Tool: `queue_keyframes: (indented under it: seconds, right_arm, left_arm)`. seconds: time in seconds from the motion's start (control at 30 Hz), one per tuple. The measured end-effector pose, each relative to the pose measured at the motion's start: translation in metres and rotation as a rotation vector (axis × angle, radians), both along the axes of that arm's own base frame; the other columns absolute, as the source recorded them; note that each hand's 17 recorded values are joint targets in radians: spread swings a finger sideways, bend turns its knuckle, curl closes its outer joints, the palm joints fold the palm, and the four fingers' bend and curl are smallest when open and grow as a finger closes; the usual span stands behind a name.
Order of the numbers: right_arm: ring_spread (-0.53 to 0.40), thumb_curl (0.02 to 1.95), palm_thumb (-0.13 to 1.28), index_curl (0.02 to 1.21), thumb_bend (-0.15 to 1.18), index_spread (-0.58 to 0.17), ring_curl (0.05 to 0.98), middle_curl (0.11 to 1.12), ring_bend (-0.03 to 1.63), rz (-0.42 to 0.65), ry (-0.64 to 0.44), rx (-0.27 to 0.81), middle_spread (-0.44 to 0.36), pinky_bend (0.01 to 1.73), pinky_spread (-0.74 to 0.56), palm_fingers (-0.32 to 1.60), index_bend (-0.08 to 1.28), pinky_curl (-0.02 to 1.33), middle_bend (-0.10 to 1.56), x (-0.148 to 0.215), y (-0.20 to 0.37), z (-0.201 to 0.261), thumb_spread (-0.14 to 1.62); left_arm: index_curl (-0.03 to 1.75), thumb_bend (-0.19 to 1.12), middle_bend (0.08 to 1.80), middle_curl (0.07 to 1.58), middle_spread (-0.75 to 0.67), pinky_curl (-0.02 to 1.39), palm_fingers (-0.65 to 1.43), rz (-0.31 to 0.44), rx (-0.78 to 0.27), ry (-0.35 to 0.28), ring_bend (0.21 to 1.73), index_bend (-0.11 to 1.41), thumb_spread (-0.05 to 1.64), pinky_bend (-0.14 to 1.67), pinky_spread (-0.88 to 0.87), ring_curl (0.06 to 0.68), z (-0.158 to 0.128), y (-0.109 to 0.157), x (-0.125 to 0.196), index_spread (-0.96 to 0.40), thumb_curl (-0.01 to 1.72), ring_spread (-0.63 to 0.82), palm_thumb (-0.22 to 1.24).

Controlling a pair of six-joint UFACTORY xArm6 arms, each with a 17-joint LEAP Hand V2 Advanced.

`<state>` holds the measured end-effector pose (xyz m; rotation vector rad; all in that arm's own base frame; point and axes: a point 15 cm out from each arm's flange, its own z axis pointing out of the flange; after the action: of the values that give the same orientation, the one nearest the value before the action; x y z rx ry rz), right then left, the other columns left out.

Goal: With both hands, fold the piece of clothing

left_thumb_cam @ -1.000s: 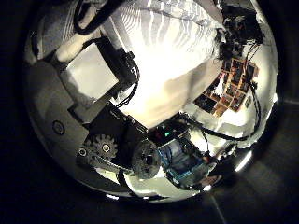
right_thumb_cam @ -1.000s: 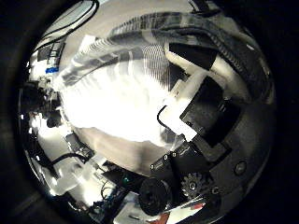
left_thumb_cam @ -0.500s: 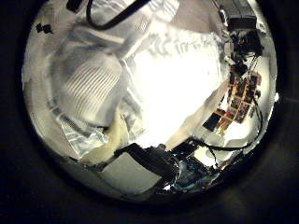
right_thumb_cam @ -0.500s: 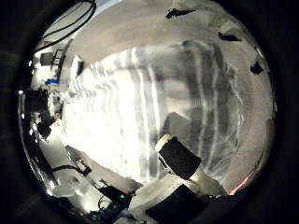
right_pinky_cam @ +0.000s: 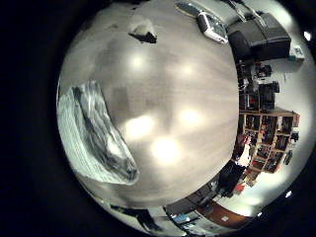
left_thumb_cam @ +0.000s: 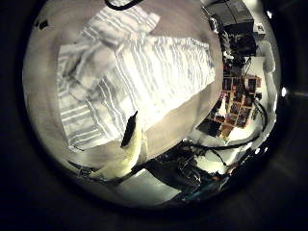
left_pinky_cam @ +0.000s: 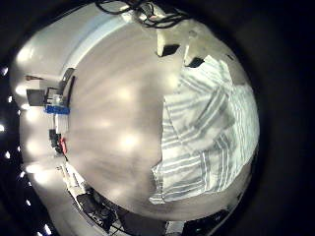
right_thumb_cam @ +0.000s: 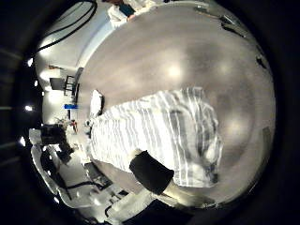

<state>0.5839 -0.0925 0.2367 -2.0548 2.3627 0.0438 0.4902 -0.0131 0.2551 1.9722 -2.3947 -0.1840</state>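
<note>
A striped piece of clothing (left_thumb_cam: 135,77) lies on the table (left_thumb_cam: 43,67), with layers overlapping at one end. The left little finger side palm view shows the clothing (left_pinky_cam: 207,128) flat on the table. In the right thumb side palm view the clothing (right_thumb_cam: 155,136) lies under my right hand (right_thumb_cam: 152,173), whose one visible finger holds nothing. The right little finger side palm view shows the clothing (right_pinky_cam: 94,133) by the table's edge.
A wide bare stretch of table (right_pinky_cam: 183,94) lies beside the clothing. A black fingertip of my hand shows over the table far from it. Small fittings (left_pinky_cam: 162,25) stand at one table edge. Shelves and room clutter (left_thumb_cam: 236,96) lie beyond the table.
Both palms have drawn back from the clothing. Earlier it filled the thumb side views with fingers close on it; now it lies let go on the table, farther off.
</note>
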Motion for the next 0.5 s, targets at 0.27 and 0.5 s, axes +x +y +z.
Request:
queue_keyframes:
  seconds: [0.27, 0.5]
  right_arm:
    - [0.138, 0.33, 0.25, 0.35, -0.03, -0.185, 0.315, 0.4, 0.84, -0.021, 0.075, 0.014, 0.108, 0.84, 0.44, 0.17, 0.16, 0.35, 0.41, -0.006, 0.015, -0.032, 1.12]
    - [0.169, 0.32, 0.25, 0.34, -0.02, -0.159, 0.297, 0.39, 0.84, -0.046, 0.126, 0.017, 0.135, 0.85, 0.45, 0.19, 0.16, 0.33, 0.4, -0.012, 0.016, -0.055, 1.12]
  left_arm:
    - [0.47, -0.02, 0.17, 0.36, 0.35, 0.4, 0.0, 0.052, -0.049, 0.044, 0.68, 0.17, 1.1, 0.4, 0.5, 0.238, -0.048, 0.002, -0.024, 0.05, 0.32, 0.45, 0.38]
    - [0.43, -0.02, 0.18, 0.33, 0.35, 0.39, 0.02, 0.064, -0.054, 0.073, 0.67, 0.18, 1.1, 0.4, 0.49, 0.232, -0.063, -0.002, -0.026, 0.06, 0.32, 0.45, 0.38]
